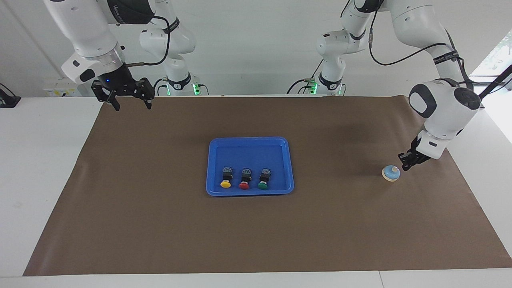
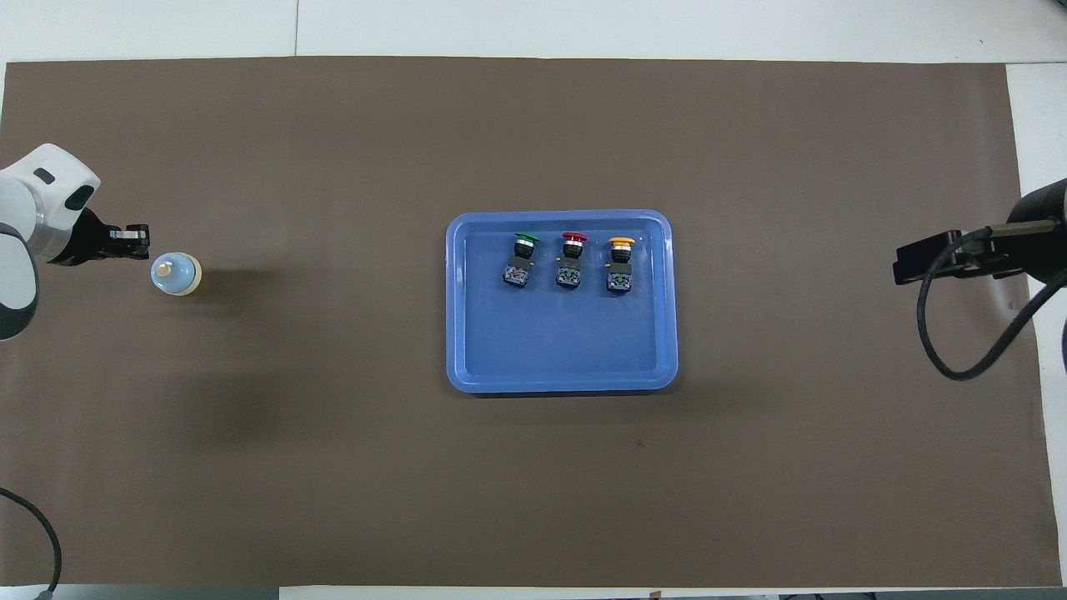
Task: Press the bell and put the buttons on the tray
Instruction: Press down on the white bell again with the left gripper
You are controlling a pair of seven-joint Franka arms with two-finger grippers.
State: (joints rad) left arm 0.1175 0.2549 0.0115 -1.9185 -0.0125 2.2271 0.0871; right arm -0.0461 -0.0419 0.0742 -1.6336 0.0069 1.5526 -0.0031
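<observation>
Closing in on the bell

We hold our left gripper (image 1: pixel 405 166) with jaws together, low and just beside the bell (image 1: pixel 391 173), not visibly touching it. Our right gripper (image 1: pixel 129 101) waits with jaws apart over the brown mat (image 1: pixel 160 224), at the right arm's end. The yellow (image 1: pixel 226 179), red (image 1: pixel 244 179) and green buttons (image 1: pixel 263 179) lie in a row in the tray (image 1: pixel 250 141), mid-table, well apart from the bell.

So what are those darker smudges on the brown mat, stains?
Shadows, likely: in the overhead view a soft dark patch trails from the bell toward the tray; in the facing view a faint one lies on the mat nearer the robots than the bell.
</observation>
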